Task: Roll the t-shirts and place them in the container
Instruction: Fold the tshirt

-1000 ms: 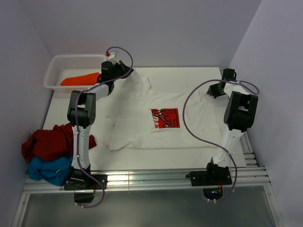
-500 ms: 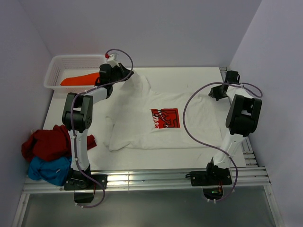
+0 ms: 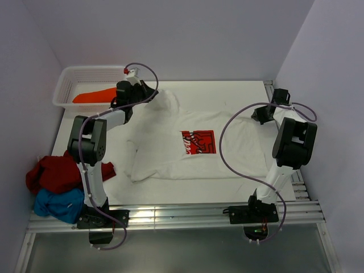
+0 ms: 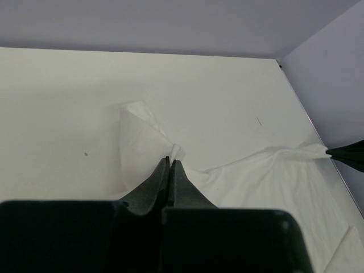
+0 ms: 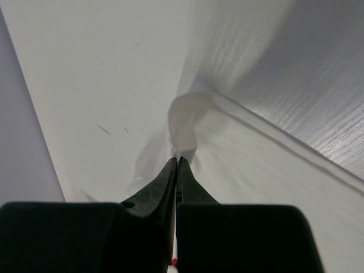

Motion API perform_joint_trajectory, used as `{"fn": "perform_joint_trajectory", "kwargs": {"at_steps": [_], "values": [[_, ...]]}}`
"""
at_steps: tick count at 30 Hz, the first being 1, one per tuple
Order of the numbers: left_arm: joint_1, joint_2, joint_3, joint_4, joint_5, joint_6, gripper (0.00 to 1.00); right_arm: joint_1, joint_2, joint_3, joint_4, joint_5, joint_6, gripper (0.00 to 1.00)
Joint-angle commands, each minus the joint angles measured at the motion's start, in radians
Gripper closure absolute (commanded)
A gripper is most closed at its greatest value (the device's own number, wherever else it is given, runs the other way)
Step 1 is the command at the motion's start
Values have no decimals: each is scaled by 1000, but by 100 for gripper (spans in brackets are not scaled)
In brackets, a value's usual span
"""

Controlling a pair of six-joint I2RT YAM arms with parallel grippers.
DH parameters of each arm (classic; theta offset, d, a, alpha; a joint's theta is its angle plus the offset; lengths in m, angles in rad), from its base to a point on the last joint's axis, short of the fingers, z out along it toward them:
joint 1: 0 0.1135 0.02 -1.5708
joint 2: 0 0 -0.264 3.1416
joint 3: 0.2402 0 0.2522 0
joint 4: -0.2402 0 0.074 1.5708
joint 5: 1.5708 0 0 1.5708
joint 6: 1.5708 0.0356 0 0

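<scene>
Soft, even light is falling from above on the white t-shirt (image 3: 193, 142), which is nearly washing out against the pale table (image 3: 227, 91). Nearer than the shirt, the metal rail (image 3: 142, 215) is glaring brightly. In the right wrist view a broad shadow is darkening the surface beyond the shirt's fold, and the close foreground is blurring into black.

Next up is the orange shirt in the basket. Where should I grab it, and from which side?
Come straight down from above: the basket walls fence the orange shirt in, so a sideways approach looks blocked. Pinch its narrow end, the one away from the white shirt; it tapers to a small bunch that two fingers could probably close on.
</scene>
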Motion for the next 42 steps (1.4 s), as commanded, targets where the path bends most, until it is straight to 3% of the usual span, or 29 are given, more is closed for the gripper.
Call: {"fn": "perform_joint_trajectory", "kwargs": {"at_steps": [1, 42], "values": [[-4, -87, -40, 59, -4, 40, 100, -11, -70, -17, 43, -13, -19, 100], [-54, -531, -413, 54, -78, 147, 100, -57, -340, -281, 107, -51, -99, 100]]}}
